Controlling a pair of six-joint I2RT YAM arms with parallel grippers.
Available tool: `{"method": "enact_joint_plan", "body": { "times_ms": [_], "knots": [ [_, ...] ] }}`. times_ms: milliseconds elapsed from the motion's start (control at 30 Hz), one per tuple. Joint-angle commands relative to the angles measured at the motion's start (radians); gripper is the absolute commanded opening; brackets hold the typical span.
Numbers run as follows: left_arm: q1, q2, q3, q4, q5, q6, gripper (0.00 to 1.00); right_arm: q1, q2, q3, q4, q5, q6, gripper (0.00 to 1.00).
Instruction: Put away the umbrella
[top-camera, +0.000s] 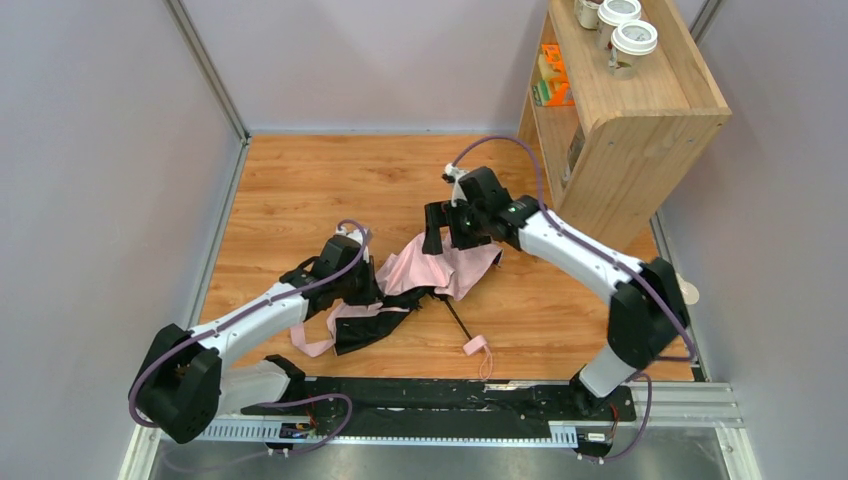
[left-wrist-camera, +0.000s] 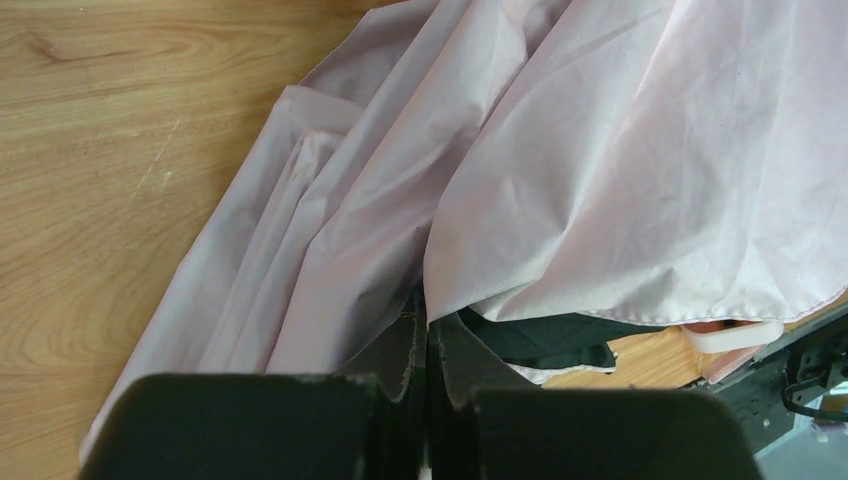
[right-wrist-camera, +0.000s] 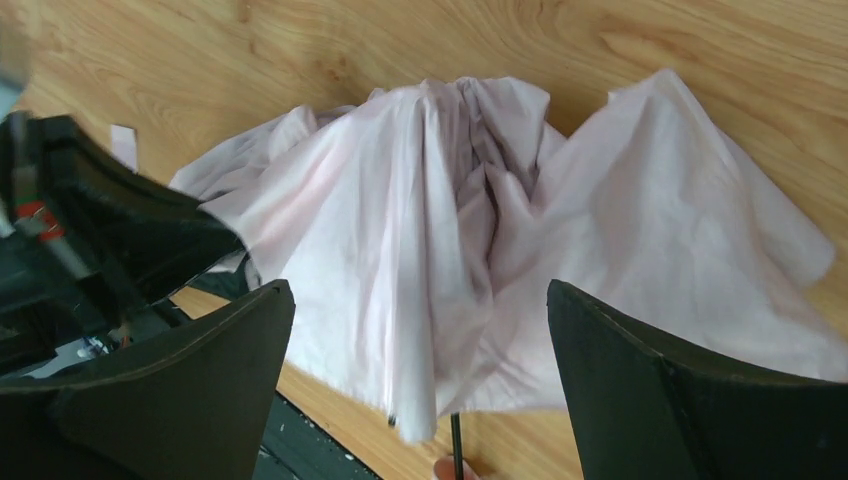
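The umbrella lies collapsed in the middle of the wooden floor. Its pale pink canopy (top-camera: 440, 268) is crumpled and its black lining (top-camera: 370, 325) is spread toward the front left. The thin black shaft (top-camera: 458, 322) leads to the pink handle (top-camera: 475, 346) and wrist loop (top-camera: 487, 366). My left gripper (top-camera: 372, 285) is at the canopy's left edge. In the left wrist view it (left-wrist-camera: 430, 330) is shut, and the pink folds (left-wrist-camera: 560, 170) converge on its tips. My right gripper (top-camera: 447, 238) hangs open over the canopy's far edge. In the right wrist view it (right-wrist-camera: 420, 300) straddles the canopy (right-wrist-camera: 440, 220), with the shaft (right-wrist-camera: 457, 440) below.
A wooden shelf unit (top-camera: 620, 120) stands at the back right, with paper cups (top-camera: 633, 40) on top and orange items (top-camera: 550, 72) on a shelf. Grey walls close in both sides and the back. A black rail (top-camera: 450, 395) runs along the near edge.
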Motion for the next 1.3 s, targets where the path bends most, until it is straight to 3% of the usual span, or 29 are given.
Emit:
{"method": "enact_joint_plan", "body": {
  "times_ms": [0, 67, 200, 333, 467, 567, 700, 833, 1133, 1267],
  "knots": [
    [0.002, -0.004, -0.012, 0.004, -0.017, 0.007, 0.00, -0.009, 0.203, 0.161, -0.149, -0.058, -0.080, 1.00],
    [0.001, 0.001, -0.016, -0.013, -0.042, 0.011, 0.00, -0.010, 0.263, 0.184, -0.153, -0.026, -0.100, 1.00],
    [0.002, 0.019, -0.052, -0.007, -0.049, 0.004, 0.00, 0.002, 0.377, 0.178, -0.130, -0.113, -0.143, 1.00],
    [0.002, 0.027, -0.088, 0.024, -0.039, -0.013, 0.00, 0.033, 0.420, 0.116, -0.029, -0.118, -0.120, 1.00],
    [0.002, 0.028, -0.121, 0.058, -0.042, -0.027, 0.00, 0.091, 0.496, 0.135, -0.051, 0.002, -0.117, 1.00],
    [0.002, 0.028, -0.131, 0.073, -0.034, -0.028, 0.00, 0.097, 0.454, 0.097, -0.007, 0.000, -0.105, 1.00],
    [0.001, 0.013, -0.133, 0.064, -0.040, -0.019, 0.00, 0.042, 0.330, 0.089, 0.022, -0.168, -0.059, 1.00],
    [0.002, 0.045, -0.131, 0.055, -0.059, -0.007, 0.00, 0.057, 0.329, 0.126, 0.008, -0.285, -0.033, 1.00],
    [0.002, 0.067, -0.191, 0.131, -0.031, -0.047, 0.00, 0.192, 0.453, 0.141, -0.016, -0.045, -0.039, 1.00],
    [0.001, 0.065, -0.207, 0.137, -0.054, -0.047, 0.00, 0.252, 0.538, 0.123, -0.061, 0.149, -0.070, 1.00]
  ]
}}
